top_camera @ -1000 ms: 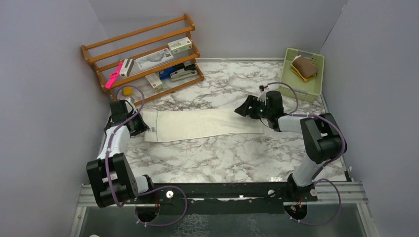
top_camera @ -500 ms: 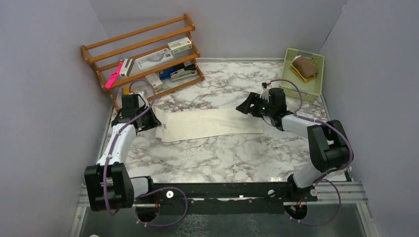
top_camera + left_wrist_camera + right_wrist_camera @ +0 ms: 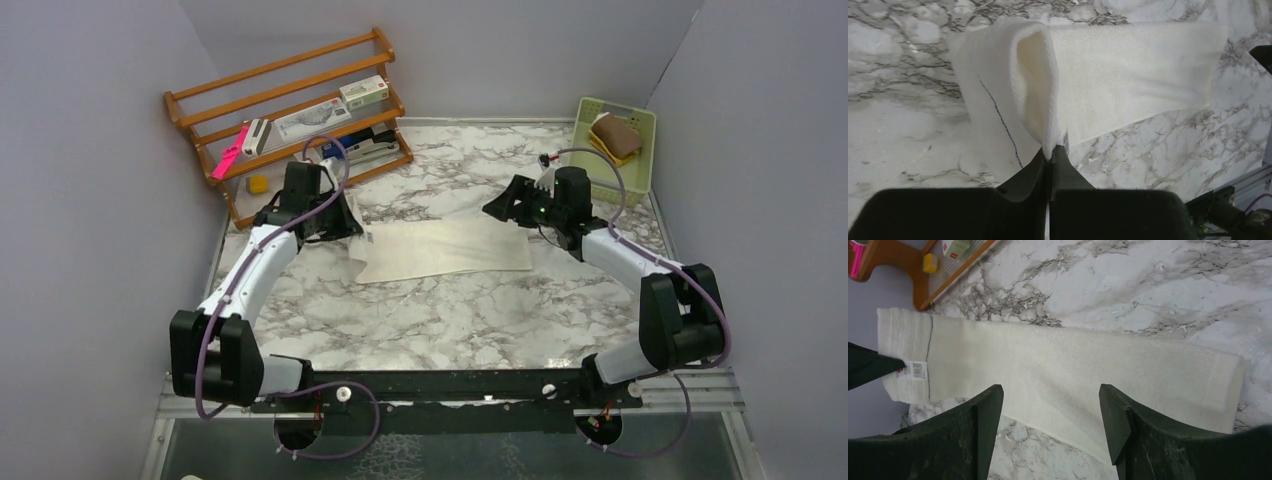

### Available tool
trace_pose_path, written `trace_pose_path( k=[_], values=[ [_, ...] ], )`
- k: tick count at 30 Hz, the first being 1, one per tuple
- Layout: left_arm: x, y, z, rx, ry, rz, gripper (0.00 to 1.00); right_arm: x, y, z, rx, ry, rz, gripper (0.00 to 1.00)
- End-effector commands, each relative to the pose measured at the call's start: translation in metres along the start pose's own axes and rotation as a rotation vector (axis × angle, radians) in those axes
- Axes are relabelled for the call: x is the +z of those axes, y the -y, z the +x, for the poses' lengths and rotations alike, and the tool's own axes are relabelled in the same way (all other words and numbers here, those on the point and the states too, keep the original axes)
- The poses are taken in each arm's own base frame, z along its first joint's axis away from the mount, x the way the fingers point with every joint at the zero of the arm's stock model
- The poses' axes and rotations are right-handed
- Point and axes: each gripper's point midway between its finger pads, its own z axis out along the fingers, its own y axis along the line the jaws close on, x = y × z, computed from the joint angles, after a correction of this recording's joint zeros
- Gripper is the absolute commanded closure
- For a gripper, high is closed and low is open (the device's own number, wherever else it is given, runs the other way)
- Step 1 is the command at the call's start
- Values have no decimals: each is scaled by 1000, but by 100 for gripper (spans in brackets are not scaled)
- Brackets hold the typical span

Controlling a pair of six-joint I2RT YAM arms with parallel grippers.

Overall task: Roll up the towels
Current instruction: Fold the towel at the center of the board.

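Note:
A cream towel (image 3: 450,248) lies flat across the middle of the marble table. My left gripper (image 3: 345,225) is shut on its left end and holds that end up, curled over the rest of the cloth. In the left wrist view the pinched edge sits at the fingertips (image 3: 1052,152) and the cream towel (image 3: 1128,70) stretches away beyond. My right gripper (image 3: 500,210) hovers open above the towel's right end, holding nothing. Its wrist view looks down on the cream towel (image 3: 1073,365) between spread fingers (image 3: 1050,395). A mustard and brown towel (image 3: 612,135) lies in the green basket (image 3: 640,115).
A wooden rack (image 3: 290,110) holding small boxes and a pink item stands at the back left, just behind my left arm. A small yellow object (image 3: 258,184) lies by its foot. Grey walls close in both sides of the table.
My left gripper has travelled right and toward the back, dragging the towel's left end over the rest, so the flat part is shorter. My right gripper drew back slightly and stays open.

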Motion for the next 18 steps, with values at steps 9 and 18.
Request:
trace_pose_path(
  k=[9, 18],
  values=[
    [56, 104, -6, 67, -89, 100, 100, -28, 20, -40, 47, 112, 196, 29],
    [111, 173, 23, 135, -220, 195, 100, -63, 50, -77, 186, 225, 314, 22]
  ],
)
